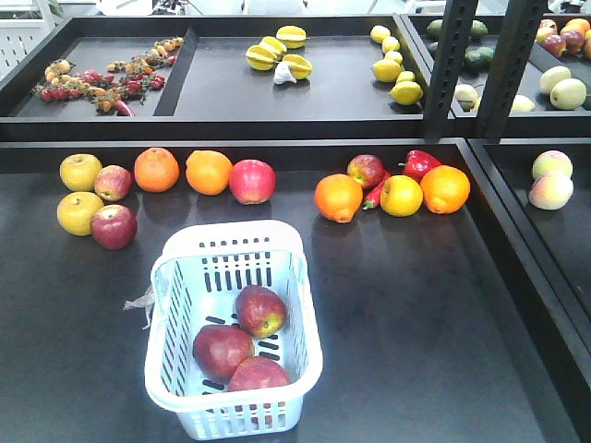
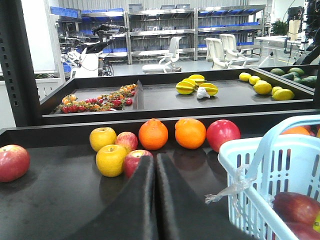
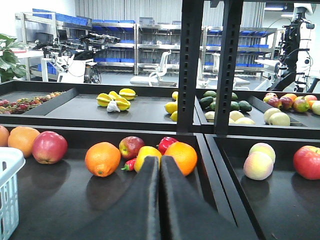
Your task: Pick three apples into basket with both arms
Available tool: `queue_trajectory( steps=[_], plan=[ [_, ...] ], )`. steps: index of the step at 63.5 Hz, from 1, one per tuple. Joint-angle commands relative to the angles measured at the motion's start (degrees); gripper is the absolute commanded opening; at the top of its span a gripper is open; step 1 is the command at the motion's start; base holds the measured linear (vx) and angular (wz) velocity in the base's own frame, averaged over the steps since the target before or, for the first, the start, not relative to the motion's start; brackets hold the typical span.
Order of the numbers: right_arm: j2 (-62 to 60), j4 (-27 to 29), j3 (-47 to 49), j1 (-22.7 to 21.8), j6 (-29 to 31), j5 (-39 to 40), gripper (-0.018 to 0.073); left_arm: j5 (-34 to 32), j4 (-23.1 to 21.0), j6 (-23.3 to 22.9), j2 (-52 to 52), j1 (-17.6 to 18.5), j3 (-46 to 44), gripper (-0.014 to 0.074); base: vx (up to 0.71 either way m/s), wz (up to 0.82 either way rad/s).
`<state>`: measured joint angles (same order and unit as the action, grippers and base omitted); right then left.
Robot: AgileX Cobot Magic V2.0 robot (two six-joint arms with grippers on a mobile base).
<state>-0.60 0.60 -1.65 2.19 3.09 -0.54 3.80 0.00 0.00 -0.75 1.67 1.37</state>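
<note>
Resting in the basket [image 1: 175, 277] are three apples [image 1: 260, 310], dark maroon, bunched toward its near end and touching one another; by that count the picking looks done. The left tool [image 2: 155, 162] has its fingers pressed together and carries nothing, low over the bench [image 1: 416, 314], with the basket just to its right and a cluster of yellow apples [image 2: 102, 139] and paler red ones straight ahead. The right tool [image 3: 160, 162] is likewise pinched together and empty, the basket's corner far off to its left, an orange [image 3: 102, 159] and a red pepper [image 3: 167, 143] ahead of it.

What seems left is a clean retreat. Doing it well would mean lifting each tool upward before drawing back, so the left one does not snag the basket's handle [image 2: 270, 137] beside it or nudge the rim, and the right one avoids the fruit row in front. Neither should open near the basket.
</note>
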Motion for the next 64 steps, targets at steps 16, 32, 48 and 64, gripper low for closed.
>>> queue_trajectory(
  steps=[16, 32, 48, 64],
  plan=[
    [-0.6, -0.6, -0.9, -0.4, 0.0, 3.2, -0.0009, -4.2, 0.0, -0.8, -0.8, 0.0, 1.3, -0.0006, 0.0, 0.0],
    [-0.6, -0.6, -0.9, -0.4, 0.0, 2.1, -0.0009, -4.2, 0.0, -0.8, -0.8, 0.0, 1.3, -0.0006, 0.0, 0.0],
    [-0.6, -0.6, -0.9, -0.4, 0.0, 2.1, -0.0009, -4.2, 0.0, -0.8, -0.8, 0.0, 1.3, -0.0006, 0.0, 0.0],
    [-0.6, -0.6, -0.9, -0.4, 0.0, 2.1, -0.0009, -4.2, 0.0, -0.8, -0.8, 0.0, 1.3, -0.0006, 0.0, 0.0]
  ],
)
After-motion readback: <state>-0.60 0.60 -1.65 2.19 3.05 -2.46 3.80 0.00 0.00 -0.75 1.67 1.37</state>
